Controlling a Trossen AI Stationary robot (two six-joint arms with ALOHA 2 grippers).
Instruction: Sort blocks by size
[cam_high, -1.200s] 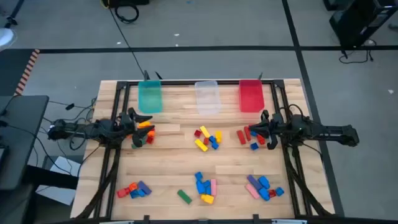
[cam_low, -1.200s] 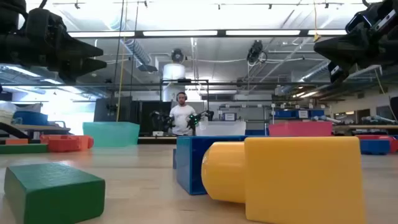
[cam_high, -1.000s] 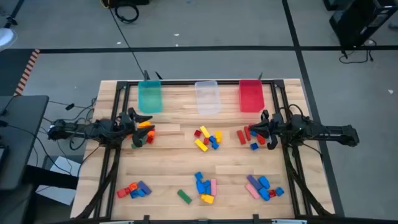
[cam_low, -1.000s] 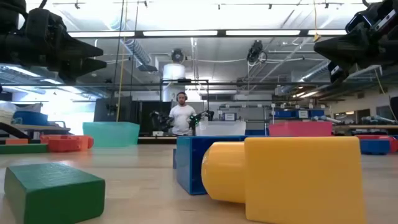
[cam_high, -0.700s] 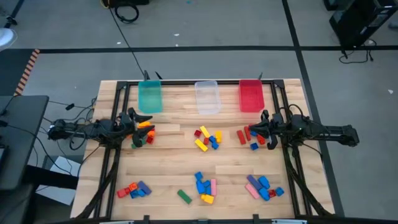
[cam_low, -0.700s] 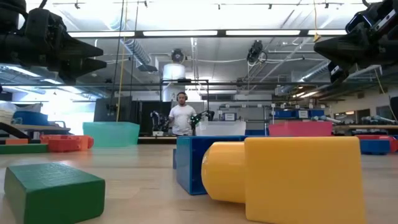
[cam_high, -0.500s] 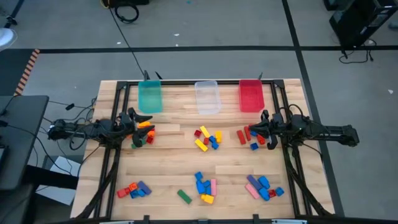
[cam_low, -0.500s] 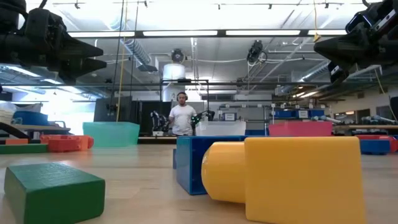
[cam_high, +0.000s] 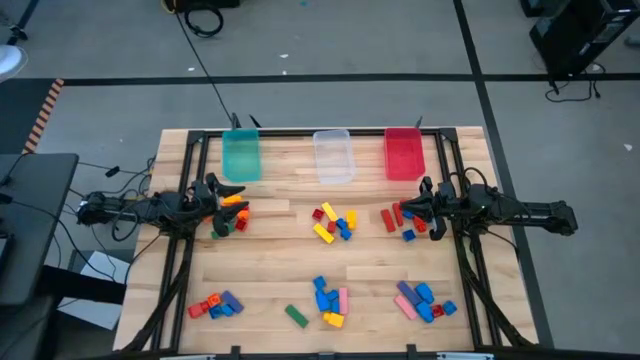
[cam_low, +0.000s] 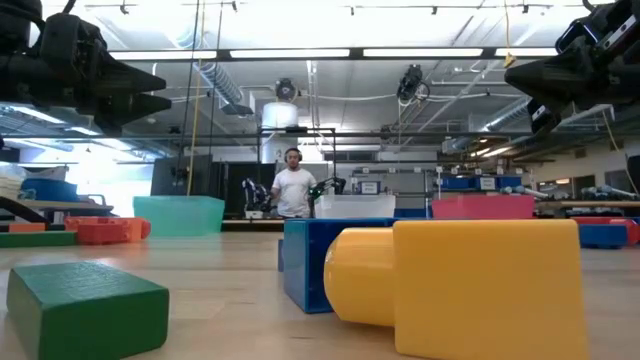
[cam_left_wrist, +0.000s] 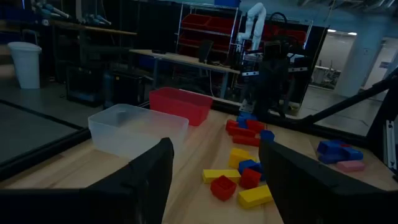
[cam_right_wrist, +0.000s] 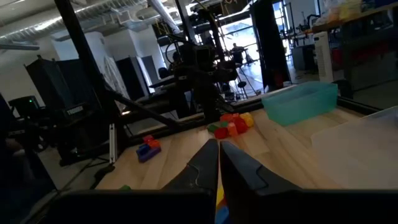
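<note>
Blocks (cam_high: 334, 224): we count six loose clusters on the bench (cam_high: 270, 275). Three lie in a far row in front of the bins, three in a near row. None sits in a bin, so sorting looks unstarted.
Bins: teal bin (cam_high: 241, 155), clear bin (cam_high: 333, 156) and red bin (cam_high: 403, 153) stand side by side along the far edge, well apart from the near clusters. We judge one bin per size class, lined up so either arm can reach at least two.
Left cluster (cam_high: 230, 214): orange, red and green pieces just beside the left tool (cam_high: 222, 190), a likely first pick.
Right cluster (cam_high: 404, 221): red and blue pieces just beside the right tool (cam_high: 424, 190).
Left tool state: fingers (cam_left_wrist: 146, 177) stand apart with nothing between them; the wrist view looks across the middle cluster toward the clear and red bins.
Right tool state: fingers (cam_right_wrist: 239, 168) pressed together, nothing held.
Height: low view shows both tools well above the bench, not touching any piece.
Near pieces: a green block (cam_low: 85, 305) and a yellow block (cam_low: 455, 285) against a blue one fill the low view.
Background: a person (cam_low: 292, 188) stands far behind the bench.
Change against earlier frames: none that we can find; arms, tools and every cluster match in place.
</note>
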